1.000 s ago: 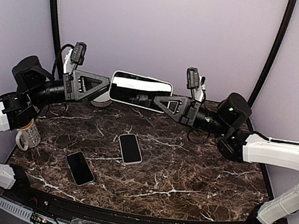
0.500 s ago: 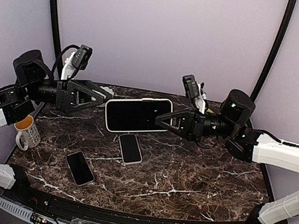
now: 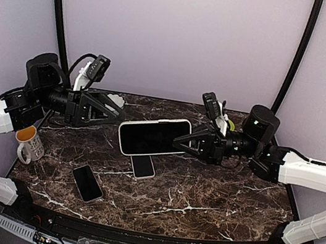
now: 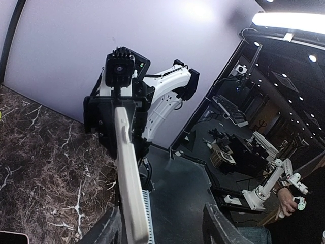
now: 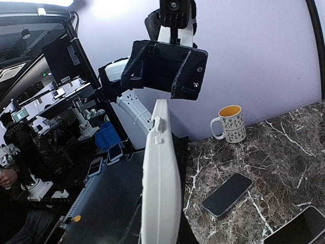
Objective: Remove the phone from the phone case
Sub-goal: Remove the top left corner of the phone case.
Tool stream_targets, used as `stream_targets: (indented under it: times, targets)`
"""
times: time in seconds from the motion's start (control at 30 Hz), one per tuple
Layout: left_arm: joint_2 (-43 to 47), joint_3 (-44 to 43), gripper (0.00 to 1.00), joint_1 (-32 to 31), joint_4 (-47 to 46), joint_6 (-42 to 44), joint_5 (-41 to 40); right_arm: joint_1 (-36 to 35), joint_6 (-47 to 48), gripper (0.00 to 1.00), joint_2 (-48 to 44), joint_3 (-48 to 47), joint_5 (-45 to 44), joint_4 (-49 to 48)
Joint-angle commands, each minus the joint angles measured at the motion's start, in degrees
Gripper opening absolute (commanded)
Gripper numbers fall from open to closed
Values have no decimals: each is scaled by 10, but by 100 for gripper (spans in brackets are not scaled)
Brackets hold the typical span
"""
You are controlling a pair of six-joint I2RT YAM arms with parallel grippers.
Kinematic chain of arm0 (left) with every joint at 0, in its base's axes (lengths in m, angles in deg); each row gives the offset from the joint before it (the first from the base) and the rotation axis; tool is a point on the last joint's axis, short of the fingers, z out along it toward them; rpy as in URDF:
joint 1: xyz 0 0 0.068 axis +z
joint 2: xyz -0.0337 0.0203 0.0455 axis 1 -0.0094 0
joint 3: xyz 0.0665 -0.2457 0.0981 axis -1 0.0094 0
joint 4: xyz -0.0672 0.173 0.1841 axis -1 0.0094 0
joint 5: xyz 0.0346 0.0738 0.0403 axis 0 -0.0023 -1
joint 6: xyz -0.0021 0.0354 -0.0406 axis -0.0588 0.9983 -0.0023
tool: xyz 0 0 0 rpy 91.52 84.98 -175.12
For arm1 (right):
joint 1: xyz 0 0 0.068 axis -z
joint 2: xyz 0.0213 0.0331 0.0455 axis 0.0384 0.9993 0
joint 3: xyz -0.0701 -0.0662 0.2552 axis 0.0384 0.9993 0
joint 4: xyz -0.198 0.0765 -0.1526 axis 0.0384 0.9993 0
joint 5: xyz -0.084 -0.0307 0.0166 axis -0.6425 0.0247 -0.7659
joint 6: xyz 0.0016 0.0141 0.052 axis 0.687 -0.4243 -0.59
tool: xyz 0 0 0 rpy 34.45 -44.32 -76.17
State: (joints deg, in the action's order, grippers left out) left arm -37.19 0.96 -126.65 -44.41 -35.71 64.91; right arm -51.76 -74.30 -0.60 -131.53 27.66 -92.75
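Note:
The phone in its white case [image 3: 153, 136] hangs in the air above the table's middle, dark screen facing up toward the top camera. My right gripper [image 3: 179, 142] is shut on its right end. In the right wrist view the case's white edge [image 5: 160, 178] runs down the centre and hides my fingers. My left gripper [image 3: 116, 116] is at the case's left end. In the left wrist view its jaws [image 4: 165, 229] stand wide apart. The case's edge [image 4: 129, 188] lies against the left finger [image 4: 109, 231], well clear of the other.
Two bare phones lie on the marble table [image 3: 213, 193]: one [image 3: 142, 165] partly under the held phone, one [image 3: 87, 183] at the front left. A patterned mug [image 3: 29, 143] stands at the left edge; it also shows in the right wrist view [image 5: 231, 123].
Both arms have come down and forward with the cased phone. It has tilted, and its screen still faces up.

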Motion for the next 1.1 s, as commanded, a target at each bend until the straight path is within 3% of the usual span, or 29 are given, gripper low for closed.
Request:
stream_targets:
  times: [0.0,0.23,0.53,0.8,1.07]
  targets:
    - [-2,-18,56,-1,43,41,24,-1,49,0,-55,31,4,-100]
    - [-2,-10,56,0,46,53,83,-3,52,0,-55,23,-5,-62]
    - [-6,-4,53,-1,39,69,81,-8,135,0,-52,29,16,-60]
    - [-25,-1,47,-3,16,63,76,-8,119,0,-22,21,45,-83]
    - [-30,8,48,-10,1,65,75,-7,77,0,-4,16,28,-113]
